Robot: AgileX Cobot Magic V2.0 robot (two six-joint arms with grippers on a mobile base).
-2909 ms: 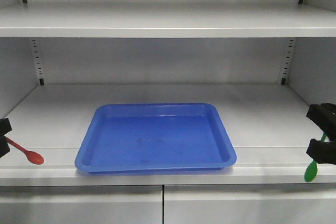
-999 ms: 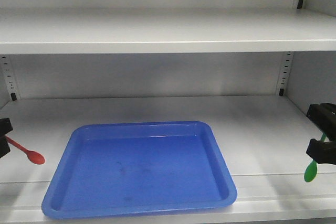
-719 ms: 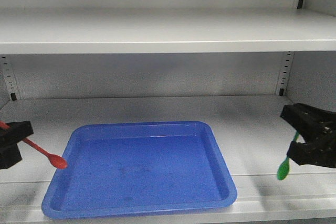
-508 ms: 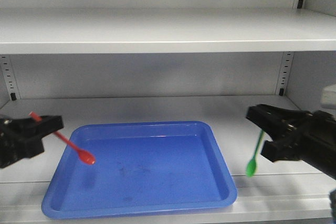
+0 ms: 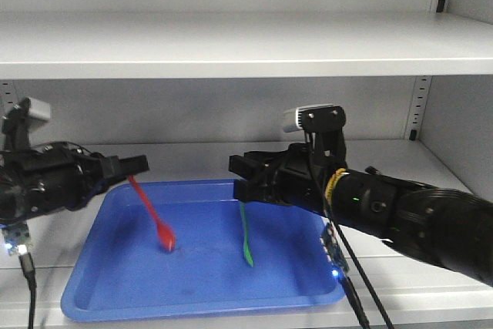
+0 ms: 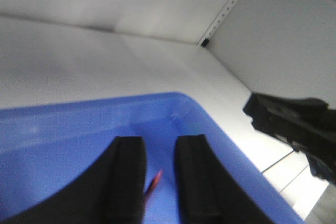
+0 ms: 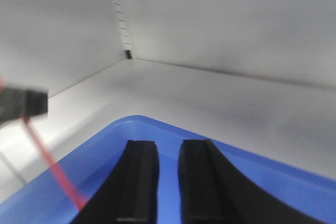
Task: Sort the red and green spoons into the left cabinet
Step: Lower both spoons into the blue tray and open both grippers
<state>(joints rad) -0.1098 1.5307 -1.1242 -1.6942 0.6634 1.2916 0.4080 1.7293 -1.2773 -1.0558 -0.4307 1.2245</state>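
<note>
The left gripper (image 5: 137, 165) reaches in over the left rim of the blue tray (image 5: 92, 287), which sits on the cabinet shelf (image 5: 370, 159). Its fingers (image 6: 126, 177) are letting go of the red spoon (image 5: 152, 213), which slants down from them, bowl low over the tray floor. Further right, the right gripper (image 5: 240, 177) lets go of the green spoon (image 5: 246, 236), which drops nearly straight down over the tray's middle.
</note>
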